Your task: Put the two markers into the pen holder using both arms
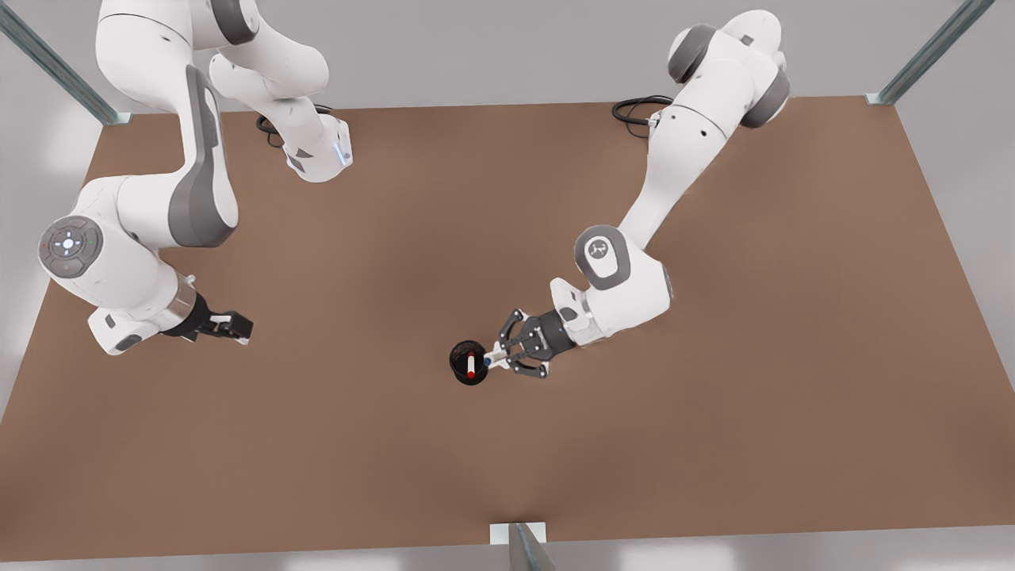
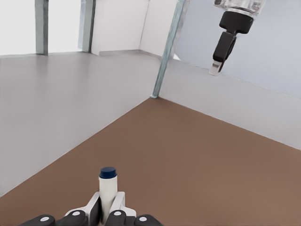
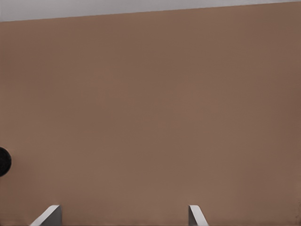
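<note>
Front view has the red-capped white marker (image 1: 471, 364) already standing in the small black cylindrical pen holder (image 1: 469, 362), while the left gripper (image 1: 499, 356), fingers clenched on the blue-capped white marker (image 2: 107, 189), hovers beside it and the right gripper (image 1: 235, 327) waits, fingers released

A brown table (image 1: 396, 444) stands on a pale grey floor (image 2: 56, 99), metal posts (image 2: 167, 52) at its corners

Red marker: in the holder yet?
In. The red marker stands inside the pen holder; the left gripper beside it holds the blue marker.
</note>
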Tool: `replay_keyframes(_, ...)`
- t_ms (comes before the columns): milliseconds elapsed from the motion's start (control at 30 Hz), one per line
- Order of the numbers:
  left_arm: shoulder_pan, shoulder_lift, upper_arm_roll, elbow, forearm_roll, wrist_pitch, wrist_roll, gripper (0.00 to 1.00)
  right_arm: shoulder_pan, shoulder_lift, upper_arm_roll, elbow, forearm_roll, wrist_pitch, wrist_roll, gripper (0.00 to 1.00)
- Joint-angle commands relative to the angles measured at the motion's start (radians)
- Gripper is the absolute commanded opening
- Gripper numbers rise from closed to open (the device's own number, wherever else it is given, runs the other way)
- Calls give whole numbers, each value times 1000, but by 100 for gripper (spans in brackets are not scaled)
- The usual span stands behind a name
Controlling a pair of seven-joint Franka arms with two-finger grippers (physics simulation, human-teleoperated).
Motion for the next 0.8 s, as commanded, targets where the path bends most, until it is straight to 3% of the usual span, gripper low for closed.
replay_keyframes(0, -37, 14, -1, 27, -24, 164, 128, 21, -2, -1, -1, 0, 3, -11, -135, 100)
replay_keyframes(300, -171, 174, 5, 213, -21, 306, 84, 21, -2, -1, -1, 0, 3, -9, -144, 100)
replay_keyframes(767, -218, 241, 8, 188, -21, 395, 84, 21, -4, 0, -1, 0, 3, -9, -160, 100)
